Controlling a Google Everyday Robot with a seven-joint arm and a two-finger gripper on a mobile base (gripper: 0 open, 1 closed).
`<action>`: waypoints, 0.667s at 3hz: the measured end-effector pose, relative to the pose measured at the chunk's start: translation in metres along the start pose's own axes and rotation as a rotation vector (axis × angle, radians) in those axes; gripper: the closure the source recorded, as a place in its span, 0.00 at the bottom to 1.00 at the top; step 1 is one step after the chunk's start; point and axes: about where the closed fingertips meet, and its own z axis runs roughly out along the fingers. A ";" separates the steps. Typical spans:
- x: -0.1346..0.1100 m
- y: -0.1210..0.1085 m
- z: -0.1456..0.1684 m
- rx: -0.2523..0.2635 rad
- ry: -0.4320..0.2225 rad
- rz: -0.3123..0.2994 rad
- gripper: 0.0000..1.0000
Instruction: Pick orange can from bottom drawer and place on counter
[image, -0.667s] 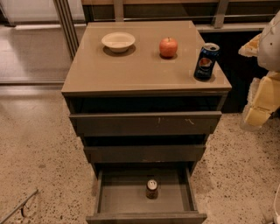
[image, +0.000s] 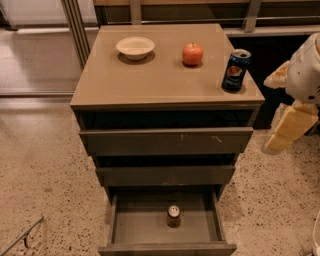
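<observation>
The orange can (image: 173, 215) stands upright in the middle of the open bottom drawer (image: 125, 227), silver top up. The two drawers above it are pushed in further. The counter (image: 150, 80) is the tan top of the cabinet. My gripper (image: 290, 127), white arm with pale yellow end pieces, hangs at the right edge of the camera view. It is beside the cabinet's right side, above counter height, well away from the can, and holds nothing I can see.
On the counter stand a white bowl (image: 135, 47) at the back left, a red apple (image: 192, 54) at the back middle and a dark blue Pepsi can (image: 235, 70) at the right edge. Speckled floor surrounds the cabinet. A railing runs behind it.
</observation>
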 end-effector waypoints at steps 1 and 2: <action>0.031 0.022 0.102 -0.094 -0.039 0.050 0.42; 0.053 0.035 0.203 -0.160 -0.070 0.089 0.66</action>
